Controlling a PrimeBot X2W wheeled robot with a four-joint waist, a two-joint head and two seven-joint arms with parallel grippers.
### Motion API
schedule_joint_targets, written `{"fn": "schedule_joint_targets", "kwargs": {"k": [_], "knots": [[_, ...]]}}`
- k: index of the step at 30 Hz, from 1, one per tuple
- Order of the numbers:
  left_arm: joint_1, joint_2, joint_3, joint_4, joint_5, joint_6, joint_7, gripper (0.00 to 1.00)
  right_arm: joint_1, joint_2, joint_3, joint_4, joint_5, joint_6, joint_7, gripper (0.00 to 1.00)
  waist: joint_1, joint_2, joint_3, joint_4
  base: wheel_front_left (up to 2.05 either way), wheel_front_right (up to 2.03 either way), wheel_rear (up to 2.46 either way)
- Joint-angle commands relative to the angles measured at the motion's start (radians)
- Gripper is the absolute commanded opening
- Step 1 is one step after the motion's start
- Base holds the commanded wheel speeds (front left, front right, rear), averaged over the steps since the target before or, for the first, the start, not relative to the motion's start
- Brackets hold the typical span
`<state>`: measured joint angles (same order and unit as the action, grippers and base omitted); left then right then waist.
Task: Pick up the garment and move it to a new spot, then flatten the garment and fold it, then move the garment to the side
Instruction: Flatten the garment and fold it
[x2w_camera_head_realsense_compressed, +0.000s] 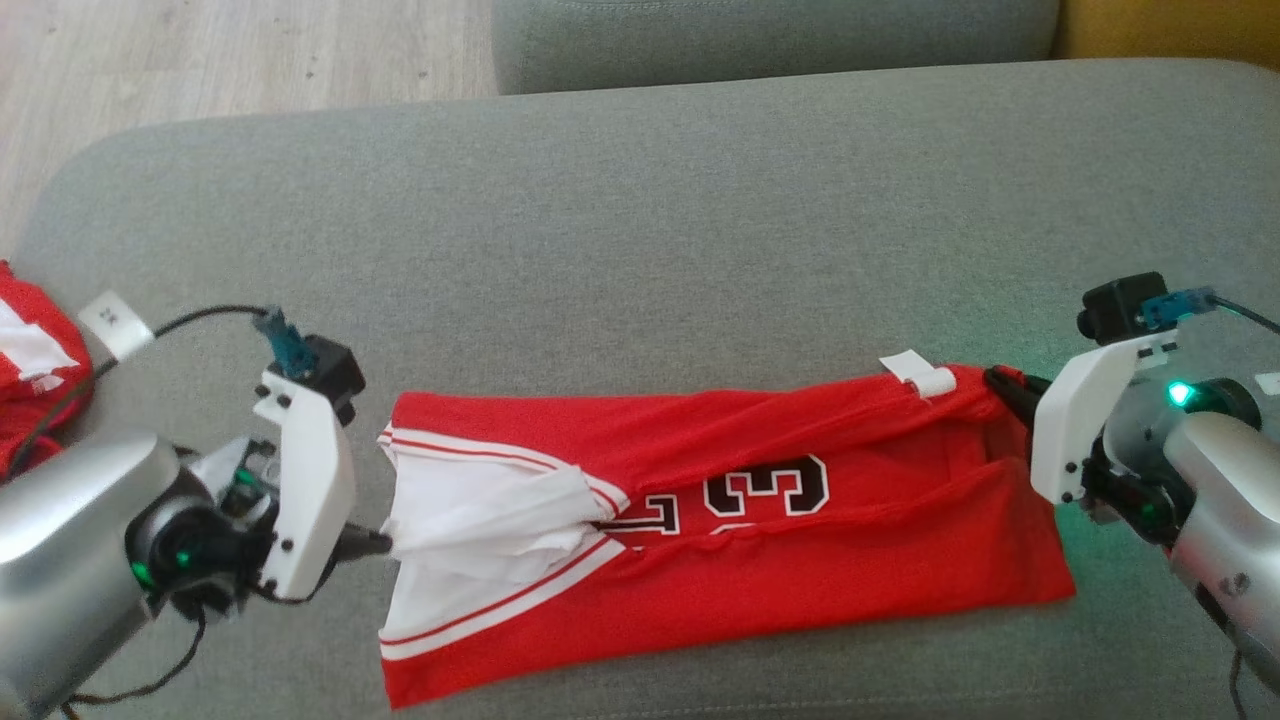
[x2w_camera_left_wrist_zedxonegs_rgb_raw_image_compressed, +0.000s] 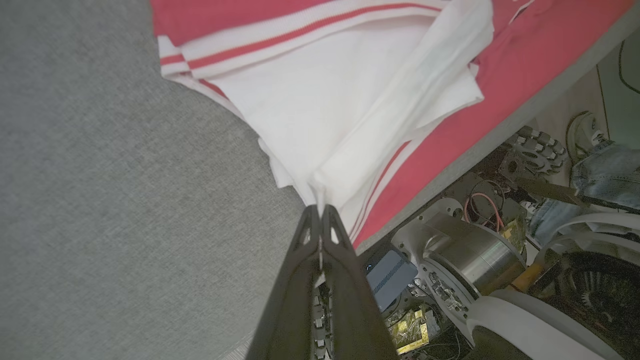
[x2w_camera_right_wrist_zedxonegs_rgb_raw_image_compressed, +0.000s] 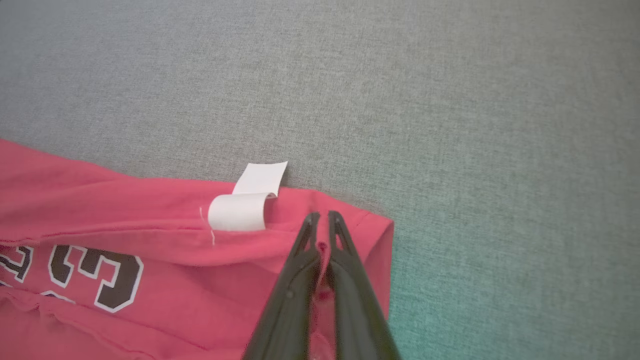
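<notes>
Left hand (x2w_camera_left_wrist_zedxonegs_rgb_raw_image_compressed: 320, 207) and right hand (x2w_camera_right_wrist_zedxonegs_rgb_raw_image_compressed: 320, 215) each clamp opposite ends of the red garment (x2w_camera_head_realsense_compressed: 800, 560).

You can read one number: a black 3 (x2w_camera_head_realsense_compressed: 768, 485) with a white outline, printed on the red garment (x2w_camera_head_realsense_compressed: 800, 580). It sits to the left of the right end effector (x2w_camera_right_wrist_zedxonegs_rgb_raw_image_compressed: 320, 216) in its wrist view. The neighbouring character (x2w_camera_head_realsense_compressed: 650, 512), on the side toward the left end effector (x2w_camera_head_realsense_compressed: 375, 543), is cut by a fold, so you cannot tell what it is. The white tag (x2w_camera_right_wrist_zedxonegs_rgb_raw_image_compressed: 245, 207) just beside the right end effector shows no readable print. The small tag (x2w_camera_head_realsense_compressed: 115, 322) beyond the left end effector carries a mark too small to read.
</notes>
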<state>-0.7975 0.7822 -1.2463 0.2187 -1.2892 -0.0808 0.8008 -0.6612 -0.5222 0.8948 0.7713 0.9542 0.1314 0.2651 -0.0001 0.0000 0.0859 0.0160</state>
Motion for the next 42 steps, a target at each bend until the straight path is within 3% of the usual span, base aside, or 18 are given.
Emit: {"fn": "schedule_joint_targets", "kwargs": {"k": [1, 6, 7, 8, 9, 10, 11, 18, 24, 28, 35, 39, 40, 42], "knots": [[-0.033, 0.053, 0.052, -0.019, -0.005, 0.007, -0.002, 0.0, 0.013, -0.033, 0.005, -0.028, 0.014, -0.001, 0.004, 0.0, 0.0001, 0.0, 0.001, -0.001, 0.0, 0.0, 0.0], [-0.004, 0.062, 0.05, -0.026, -0.027, 0.017, -0.003, 0.0, 0.028, -0.044, 0.029, -0.053, 0.04, -0.001, 0.047, 0.03, 0.0001, 0.0, -0.001, -0.006, 0.0, 0.0, 0.0], [0.002, 0.06, 0.049, -0.025, -0.029, 0.02, -0.006, 0.0, 0.033, -0.044, 0.032, -0.054, 0.046, -0.001, 0.057, 0.46, 0.0001, 0.0, -0.002, -0.006, 0.0, 0.0, 0.0], [0.009, 0.057, 0.048, -0.025, -0.034, 0.021, -0.007, 0.0, 0.036, -0.044, 0.035, -0.055, 0.05, -0.001, 0.065, 1.0, 0.0001, 0.0, -0.003, -0.007, 0.0, 0.0, 0.0], [0.015, 0.054, 0.047, -0.025, -0.036, 0.022, -0.01, 0.37, 0.04, -0.044, 0.038, -0.054, 0.053, -0.001, 0.074, 1.0, 0.0001, 0.0, -0.004, -0.007, 0.0, 0.0, 0.0], [0.019, 0.051, 0.046, -0.023, -0.035, 0.022, -0.015, 0.8, 0.043, -0.045, 0.042, -0.054, 0.057, -0.001, 0.084, 1.0, 0.0001, 0.0, -0.006, -0.008, 0.0, 0.0, 0.0], [0.023, 0.049, 0.045, -0.02, -0.034, 0.022, -0.019, 1.0, 0.046, -0.045, 0.046, -0.053, 0.06, -0.001, 0.093, 1.0, 0.0001, 0.0, -0.009, -0.008, 0.0, 0.0, 0.0], [0.036, 0.043, 0.06, -0.011, -0.02, 0.017, -0.084, 1.0, 0.059, -0.067, 0.047, -0.075, 0.081, -0.001, 0.119, 1.0, 0.0001, 0.0, -0.048, -0.012, 0.0, 0.0, 0.0], [0.038, 0.046, 0.136, -0.045, 0.055, 0.07, -0.311, 1.0, 0.067, -0.102, -0.041, -0.128, 0.1, -0.001, 0.001, 1.0, 0.0001, 0.0, -0.078, -0.011, 0.0, 0.0, 0.0], [0.064, 0.032, 0.201, -0.064, 0.118, 0.154, -0.527, 1.0, 0.077, -0.116, -0.141, -0.164, 0.076, -0.001, -0.162, 1.0, 0.0001, 0.0, -0.085, -0.01, 0.0, 0.0, 0.0], [0.16, -0.003, 0.303, -0.084, 0.192, 0.357, -0.861, 1.0, 0.134, -0.047, -0.343, -0.204, -0.03, -0.001, -0.458, 1.0, 0.0001, 0.0, -0.096, -0.014, 0.0, 0.0, 0.0], [0.246, -0.019, 0.359, -0.113, 0.215, 0.454, -1.021, 1.0, 0.19, 0.032, -0.467, -0.241, -0.137, -0.001, -0.512, 1.0, 0.0001, 0.0, -0.099, -0.026, 0.0, 0.0, 0.0], [0.246, -0.019, 0.359, -0.113, 0.215, 0.454, -1.021, 1.0, 0.19, 0.032, -0.467, -0.241, -0.137, -0.001, -0.512, 1.0, 0.0001, 0.0, -0.099, -0.026, 0.0, 0.0, 0.0], [0.294, -0.037, 0.398, -0.127, 0.236, 0.497, -1.052, 1.0, 0.239, 0.074, -0.524, -0.27, -0.192, -0.001, -0.52, 1.0, 0.0001, 0.0, -0.098, -0.028, 0.0, 0.0, 0.0]]}}
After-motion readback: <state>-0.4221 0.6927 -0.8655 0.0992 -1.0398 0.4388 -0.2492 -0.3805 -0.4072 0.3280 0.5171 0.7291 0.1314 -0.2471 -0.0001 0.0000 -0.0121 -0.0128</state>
